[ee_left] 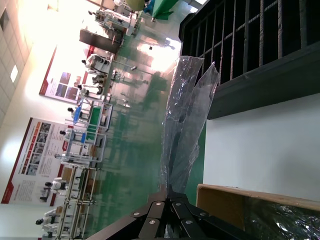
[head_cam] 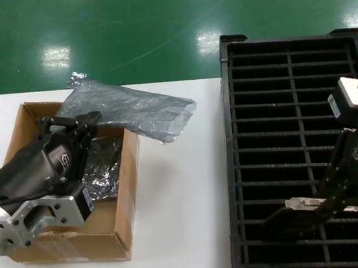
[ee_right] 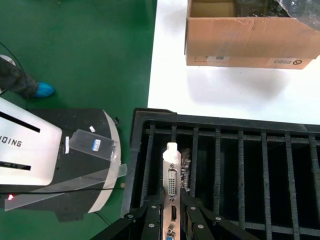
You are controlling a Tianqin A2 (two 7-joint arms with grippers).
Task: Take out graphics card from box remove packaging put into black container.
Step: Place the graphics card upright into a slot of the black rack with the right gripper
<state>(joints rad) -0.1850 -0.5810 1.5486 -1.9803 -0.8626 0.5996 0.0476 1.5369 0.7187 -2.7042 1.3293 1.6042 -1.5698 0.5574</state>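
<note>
**Card Held at Bracket End Over Slotted Tray; Empty Bag Pinched Over Box**

The graphics card (ee_right: 171, 195) is gripped by the right end effector (ee_right: 172, 222), whose fingers are closed on either side of the silver bracket. The bracket faces the wrist camera, showing a white port and darker ports below it. In the head view the card (head_cam: 308, 203) hangs low over the near right part of the black container (head_cam: 286, 49); whether its lower edge has entered a slot cannot be told.

Handling judgement: the card is a rigid, light board, stiff enough to be carried from one end, but fragile. Exposed components and the connector edge should not be squeezed or knocked against the ribs. The bracket end and the bare board edges are the sound holding points. The ribs leave narrow slots, so the board must stay parallel to them when lowered.

The packaging (head_cam: 130, 110) is thin, crinkly, slippery film that sags under its own weight. The left end effector (head_cam: 76, 123) has its fingers closed on one end of it, above the far side of the box (head_cam: 126, 206). The free end sticks out past the box wall above the surface. More shiny film (head_cam: 101, 166) lies inside the box.

The box sits toward the left edge of the surface (head_cam: 185, 238), the container along the right edge.
</note>
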